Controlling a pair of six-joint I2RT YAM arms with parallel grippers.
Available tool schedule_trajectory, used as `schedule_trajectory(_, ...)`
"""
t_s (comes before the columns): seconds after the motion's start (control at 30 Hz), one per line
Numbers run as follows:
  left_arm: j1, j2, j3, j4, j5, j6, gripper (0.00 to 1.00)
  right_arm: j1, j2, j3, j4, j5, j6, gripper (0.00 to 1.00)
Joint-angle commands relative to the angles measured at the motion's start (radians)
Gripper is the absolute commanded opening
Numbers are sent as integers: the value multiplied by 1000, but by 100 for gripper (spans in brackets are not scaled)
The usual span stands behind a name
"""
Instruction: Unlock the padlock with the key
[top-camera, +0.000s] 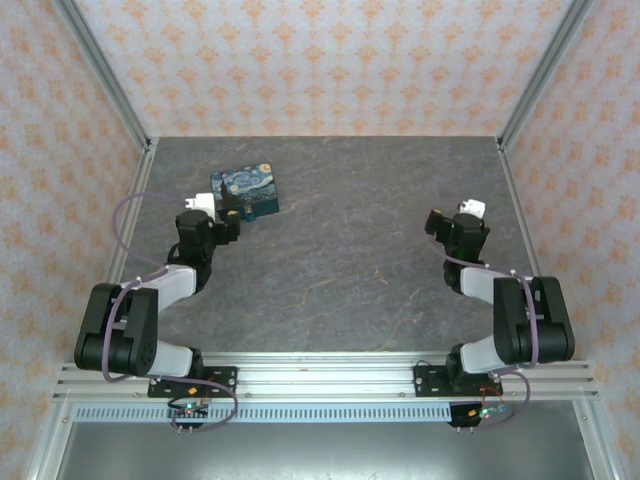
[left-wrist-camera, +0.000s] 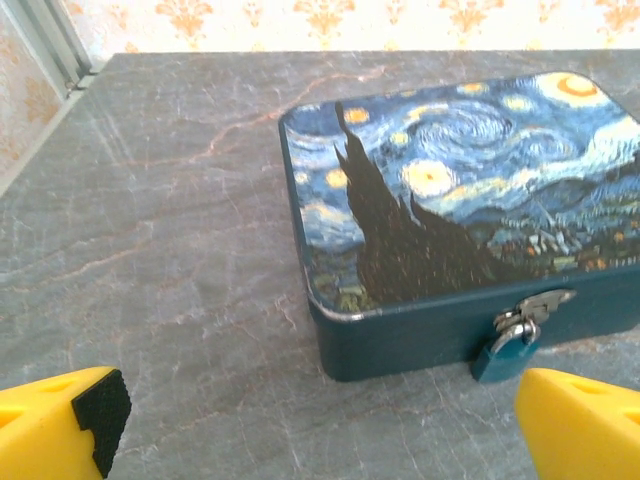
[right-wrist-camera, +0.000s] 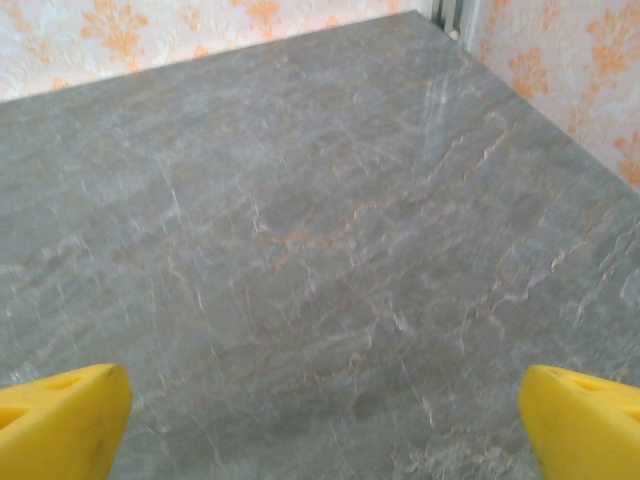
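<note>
A tin box (left-wrist-camera: 450, 190) with a Starry Night print lies on the grey stone table, at the back left in the top view (top-camera: 245, 192). A small teal padlock (left-wrist-camera: 503, 352) hangs from the metal hasp on the box's near side, its shackle closed through the hasp. My left gripper (left-wrist-camera: 320, 425) is open just in front of the box's near left corner, its yellow fingers (left-wrist-camera: 60, 420) wide apart with nothing between them. Over bare table at the right, my right gripper (right-wrist-camera: 325, 415) is also open and holds nothing. The key is out of view.
The table (top-camera: 350, 260) is fenced by patterned walls and aluminium posts (top-camera: 105, 75) at the back corners. The left arm (top-camera: 200, 240) reaches toward the box. The right arm (top-camera: 455, 235) stands apart near the right wall.
</note>
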Motion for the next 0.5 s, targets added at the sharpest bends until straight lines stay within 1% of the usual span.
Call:
schedule_trajectory(0.0,10,-37,53,-101,-9,-16,100,2,-60,75,-190,0,39,99)
schedule_trajectory(0.07,15,-42,81,-135,-3,-29,100,2,-76,115,-269,-1,99,99)
schedule_trajectory(0.1,18,-41,99,-150,0,-41,100,2,-81,128,-297,26,159,99)
schedule_trajectory(0.17,19,-32,139,-179,4,-58,100,-1,-108,138,-338,63,263,99)
schedule_trajectory(0.2,20,-21,166,-196,7,-64,100,-7,-129,135,-341,55,295,99)
schedule_trajectory(0.33,22,42,282,-258,-13,-79,100,-8,-201,116,-333,-24,334,99)
schedule_trajectory(0.4,23,95,369,-316,-36,-105,100,-7,-204,156,-415,-56,346,99)
schedule_trajectory(0.47,31,152,462,-376,-20,-136,100,5,-199,189,-487,-59,343,99)
